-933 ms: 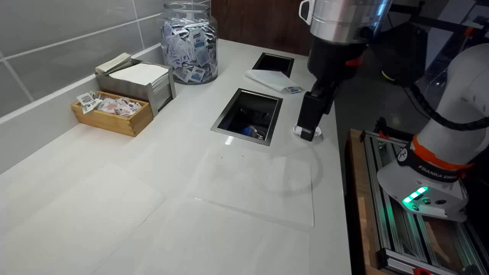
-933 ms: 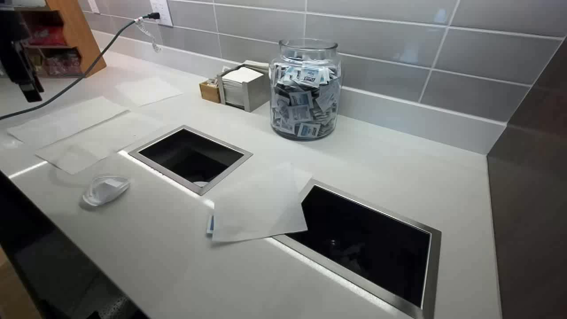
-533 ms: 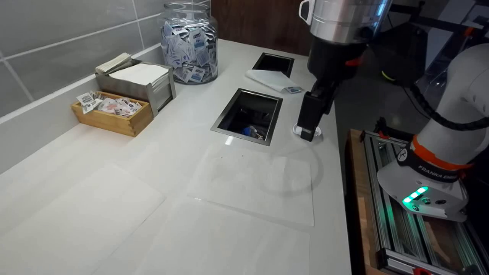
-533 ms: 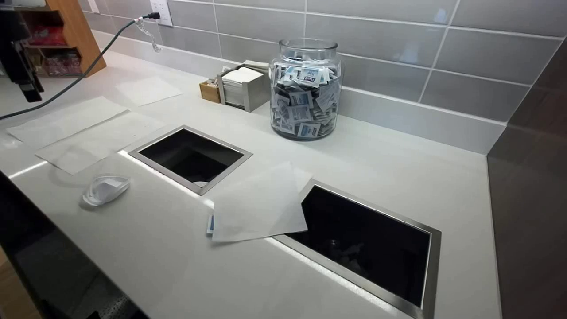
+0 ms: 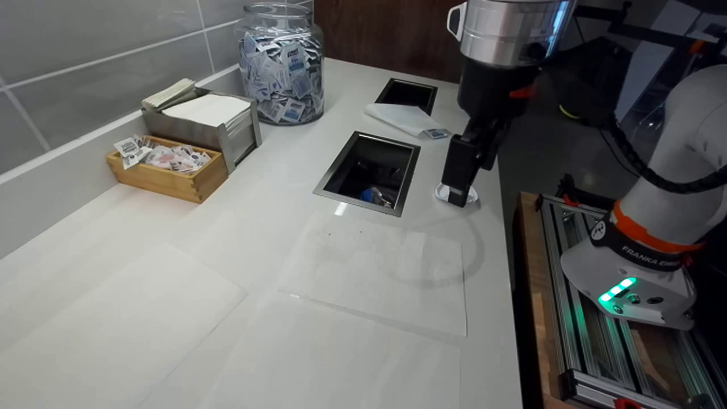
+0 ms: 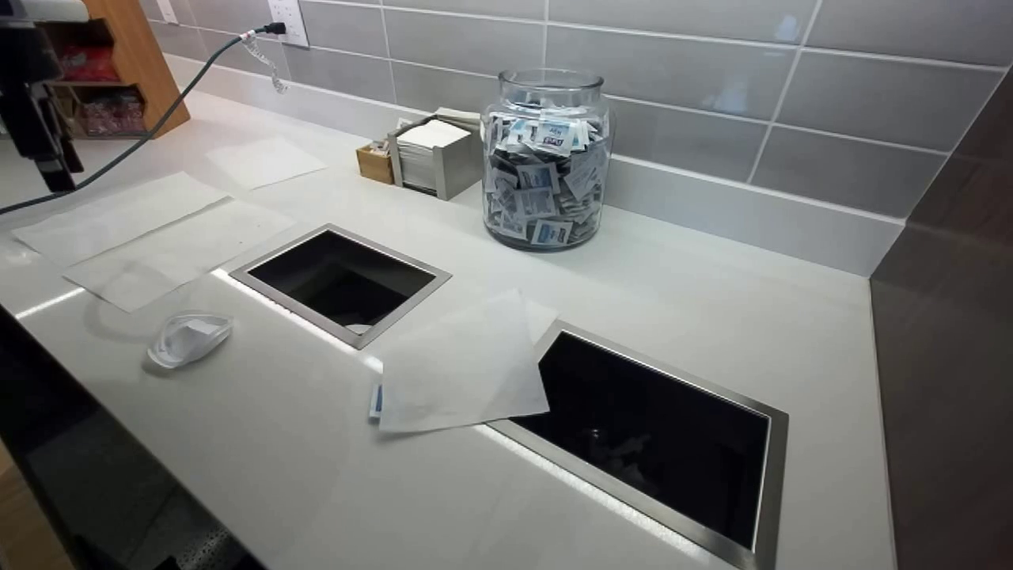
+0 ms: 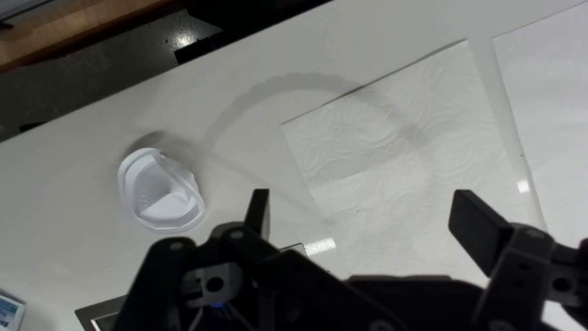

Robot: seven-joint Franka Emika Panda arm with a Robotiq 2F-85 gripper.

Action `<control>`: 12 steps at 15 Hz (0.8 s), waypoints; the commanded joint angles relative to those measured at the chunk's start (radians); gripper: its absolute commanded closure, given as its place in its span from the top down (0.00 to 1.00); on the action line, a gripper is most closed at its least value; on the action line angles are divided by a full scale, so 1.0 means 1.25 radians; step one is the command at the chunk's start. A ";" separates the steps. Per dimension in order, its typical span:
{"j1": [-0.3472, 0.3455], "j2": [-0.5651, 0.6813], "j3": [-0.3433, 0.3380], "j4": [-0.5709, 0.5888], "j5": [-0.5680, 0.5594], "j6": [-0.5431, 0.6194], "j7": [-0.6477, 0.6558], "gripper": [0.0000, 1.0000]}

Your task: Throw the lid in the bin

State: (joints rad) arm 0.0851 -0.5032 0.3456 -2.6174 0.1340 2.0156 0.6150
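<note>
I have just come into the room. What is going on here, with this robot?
A robot arm seems about to throw away a lid. The lid lies on the counter beside a bin, not yet grasped. The gripper hangs above the counter, open and holding nothing, with the lid off to one side.

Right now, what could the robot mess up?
The black two-fingered hand is open but not over the bent white plastic lid, so closing now would probably miss. The lid might catch on the edge of the rectangular, metal-rimmed black bin beside it. A thin white paper sheet partly covers the other metal-rimmed bin, so a drop there might miss.
</note>
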 commanded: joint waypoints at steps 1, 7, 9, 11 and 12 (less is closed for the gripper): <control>0.006 -0.052 -0.054 -0.094 0.020 0.026 0.001 1.00; -0.019 -0.045 -0.073 -0.113 -0.092 0.029 -0.039 1.00; -0.025 -0.044 -0.074 -0.109 -0.101 0.031 -0.040 1.00; -0.023 -0.043 -0.074 -0.108 -0.101 0.031 -0.040 1.00; -0.023 -0.043 -0.074 -0.108 -0.101 0.031 -0.040 1.00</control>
State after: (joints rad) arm 0.0546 -0.5568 0.2553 -2.7533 0.0088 2.0555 0.5646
